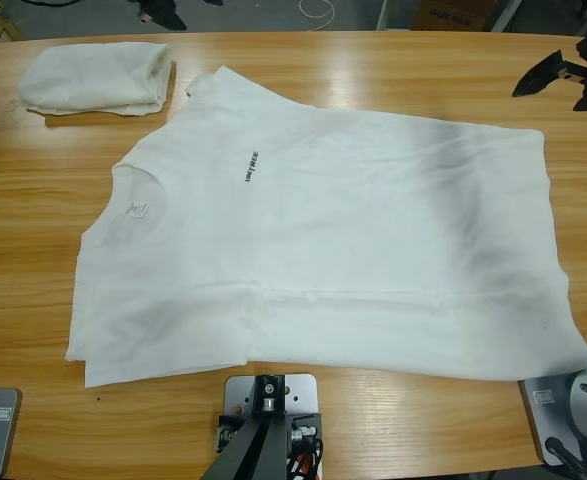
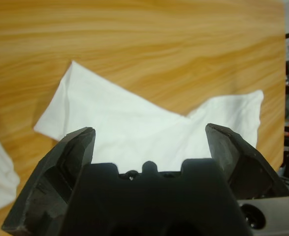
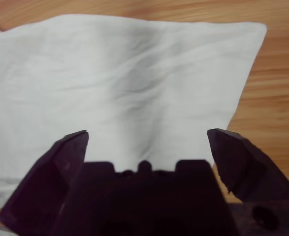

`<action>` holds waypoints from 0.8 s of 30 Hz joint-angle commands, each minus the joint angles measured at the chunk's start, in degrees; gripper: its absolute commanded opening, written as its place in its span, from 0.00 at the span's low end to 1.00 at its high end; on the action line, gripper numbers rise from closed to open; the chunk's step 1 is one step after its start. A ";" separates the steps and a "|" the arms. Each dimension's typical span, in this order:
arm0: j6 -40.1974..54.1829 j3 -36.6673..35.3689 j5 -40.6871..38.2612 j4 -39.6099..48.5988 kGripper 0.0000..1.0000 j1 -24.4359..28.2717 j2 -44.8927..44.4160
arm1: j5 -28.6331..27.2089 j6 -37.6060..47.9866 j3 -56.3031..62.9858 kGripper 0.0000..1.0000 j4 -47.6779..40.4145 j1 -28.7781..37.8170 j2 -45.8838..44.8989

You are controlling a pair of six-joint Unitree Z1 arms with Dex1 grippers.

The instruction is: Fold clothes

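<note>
big white t-shirt [image 1: 343, 250] lies spread flat across the middle of the wooden table [image 1: 373, 70], collar [image 1: 133, 200] toward the left, hem at the right, small black lettering [image 1: 250, 166] on the chest. its lower sleeve looks folded in under the body; upper sleeve tip pokes out near the folded shirt. bottom edge runs close to the table's near edge, right hem corner nearly reaches the picture's right side. second white t-shirt [image 1: 98, 77] sits folded in a small pile at the far left corner, just beside the spread shirt's shoulder but apart from it.

open wood: wide strip along the far side, a band down the left, thin strip along the front.

left gripper [image 2: 149, 142] hangs over white cloth w/ bare wood beyond, fingers spread wide, nothing between them. can't tell which part of the shirt that cloth is. right gripper [image 3: 146, 140] is over the spread shirt near a corner, lettering at the view's left edge, fingers spread wide too, empty.

in the high view a black gripper shows at the upper right edge, cut off; it's the right arm's. cloth under both gripper bodies is hidden.
</note>
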 commanded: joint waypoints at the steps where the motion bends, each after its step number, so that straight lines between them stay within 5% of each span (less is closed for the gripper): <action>1: -5.05 -11.28 4.22 4.98 0.88 -1.12 13.44 | 0.41 -1.85 -0.06 1.00 -0.45 -1.24 4.22; 8: -11.18 -18.45 12.60 17.53 0.88 -4.00 16.98 | 0.30 -2.05 0.03 1.00 -1.07 -1.50 5.51; 24: -14.00 -26.66 17.53 29.74 0.87 -4.83 21.88 | 0.25 -2.05 2.49 1.00 -2.65 -1.80 5.98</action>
